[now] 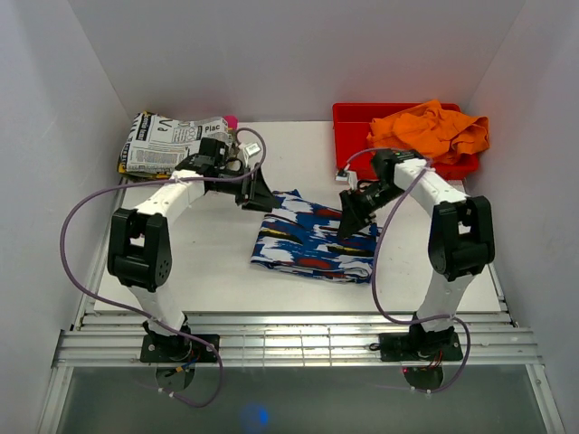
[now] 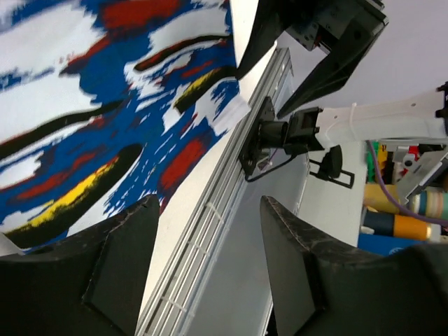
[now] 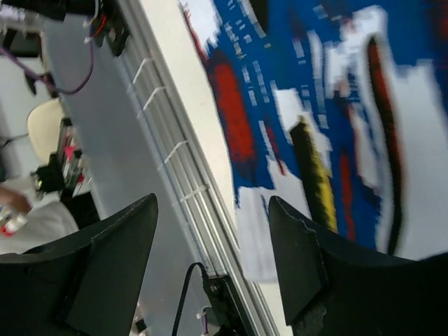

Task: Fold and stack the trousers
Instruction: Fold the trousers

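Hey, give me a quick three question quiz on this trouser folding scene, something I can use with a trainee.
1. True or false: the crumpled orange cloth lies in the red plastic bin.
2. The royal blue streaked cloth trousers are: A) lying on the white table; B) in the bin; C) hanging from a gripper.
3. What do the left gripper and the right gripper hold?
Key: 1 true; 2 A; 3 nothing, both are open.

The white counter (image 1: 208,262) carries the folded blue-patterned trousers (image 1: 312,240) near its middle. A folded newspaper-print cloth (image 1: 167,143) lies at its far left corner and a red bin (image 1: 348,125) at its far right.
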You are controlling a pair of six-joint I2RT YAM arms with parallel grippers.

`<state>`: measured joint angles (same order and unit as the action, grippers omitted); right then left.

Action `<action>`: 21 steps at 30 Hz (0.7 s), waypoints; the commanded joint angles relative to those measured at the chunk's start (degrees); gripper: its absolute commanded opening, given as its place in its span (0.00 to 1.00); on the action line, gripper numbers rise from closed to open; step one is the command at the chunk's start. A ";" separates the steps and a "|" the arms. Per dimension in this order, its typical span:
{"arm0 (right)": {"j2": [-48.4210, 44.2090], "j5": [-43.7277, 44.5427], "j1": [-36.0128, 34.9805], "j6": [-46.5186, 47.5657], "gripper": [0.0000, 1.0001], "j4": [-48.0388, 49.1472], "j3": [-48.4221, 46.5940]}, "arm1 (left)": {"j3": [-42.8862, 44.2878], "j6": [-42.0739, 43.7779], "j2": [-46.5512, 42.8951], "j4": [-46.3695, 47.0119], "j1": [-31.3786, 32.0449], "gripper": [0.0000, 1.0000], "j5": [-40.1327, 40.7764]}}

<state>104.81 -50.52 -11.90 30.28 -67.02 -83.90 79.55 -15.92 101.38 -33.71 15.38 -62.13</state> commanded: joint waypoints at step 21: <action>10.53 25.57 -0.41 7.59 0.65 7.79 4.28 | -24.45 3.61 2.26 13.85 -0.17 0.53 -3.52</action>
<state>119.00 -39.24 -13.93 32.12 -70.70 -75.46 54.78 -16.86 111.66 -22.85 15.49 -67.40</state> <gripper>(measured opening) 0.646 0.524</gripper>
